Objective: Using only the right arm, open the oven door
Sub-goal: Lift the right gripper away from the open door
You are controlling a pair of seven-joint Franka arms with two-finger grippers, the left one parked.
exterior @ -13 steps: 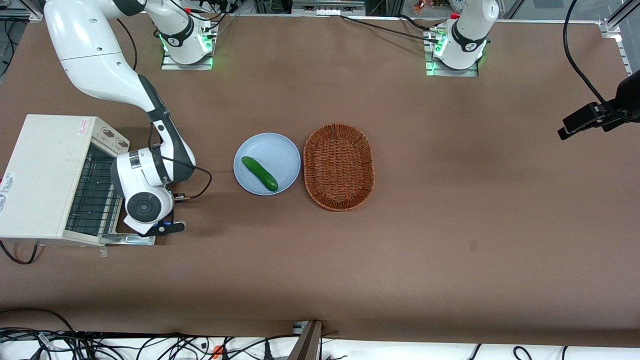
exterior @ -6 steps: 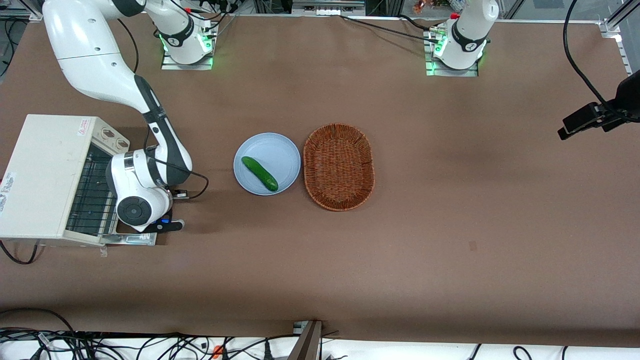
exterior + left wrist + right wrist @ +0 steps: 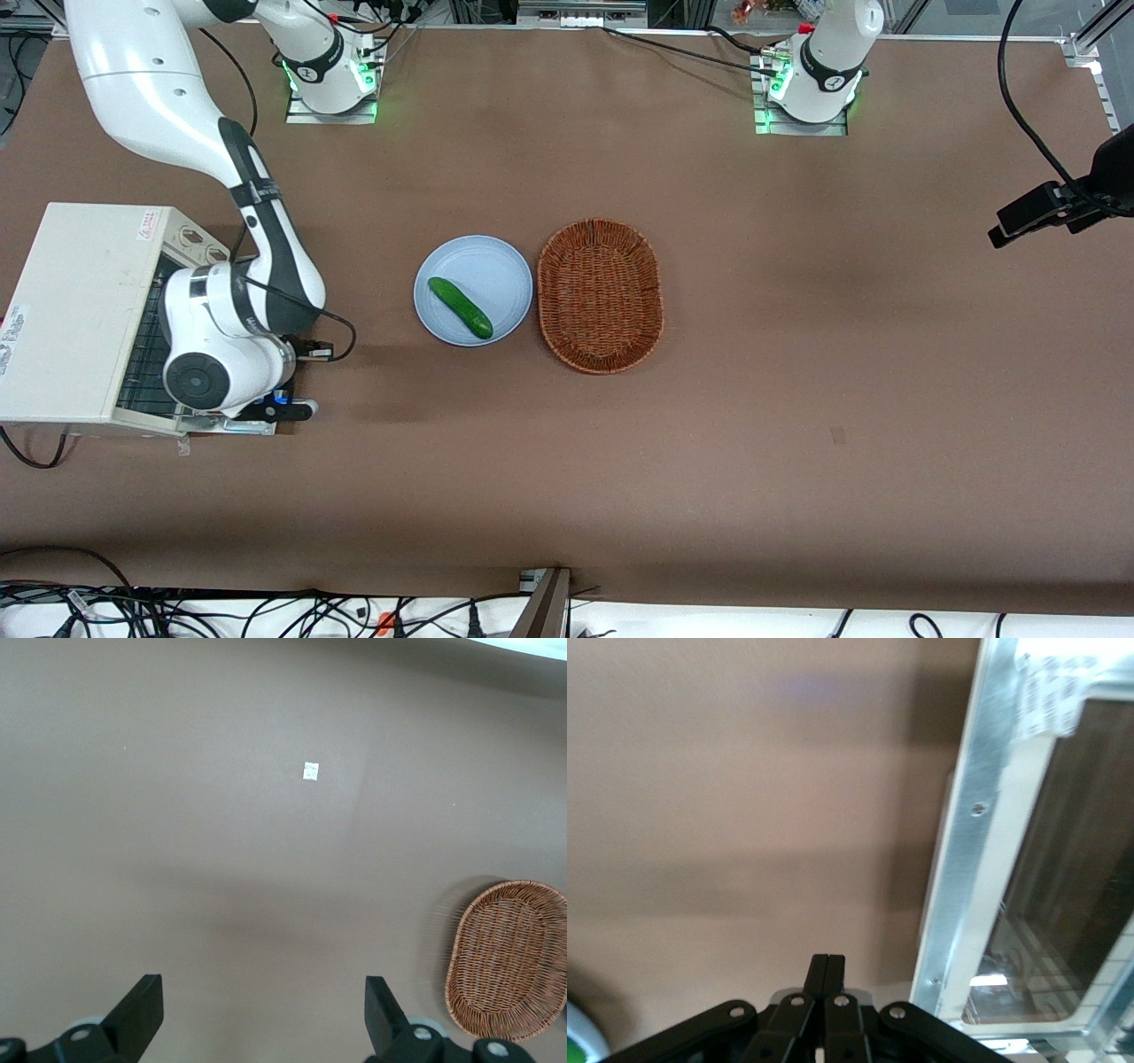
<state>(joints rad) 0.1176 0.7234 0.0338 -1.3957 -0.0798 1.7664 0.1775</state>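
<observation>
The cream-white oven (image 3: 80,301) stands at the working arm's end of the table, with its wire rack (image 3: 146,354) showing. The oven door (image 3: 237,426) lies folded down in front of it, mostly covered by the right arm (image 3: 221,328), whose wrist hangs over it. In the right wrist view my gripper (image 3: 828,970) is shut with nothing between its fingers. It is low over the brown table, just off the door's silver frame (image 3: 966,842) and dark glass (image 3: 1072,859). The handle is hidden.
A light blue plate (image 3: 496,266) holding a green cucumber (image 3: 460,307) sits mid-table, with a wicker basket (image 3: 601,295) beside it, toward the parked arm's end. The basket (image 3: 509,957) also shows in the left wrist view. Cables run along the table's near edge.
The right arm's wrist has moved toward the oven, now covering more of the folded-down door and rack. The door, plate and basket have not shifted.
</observation>
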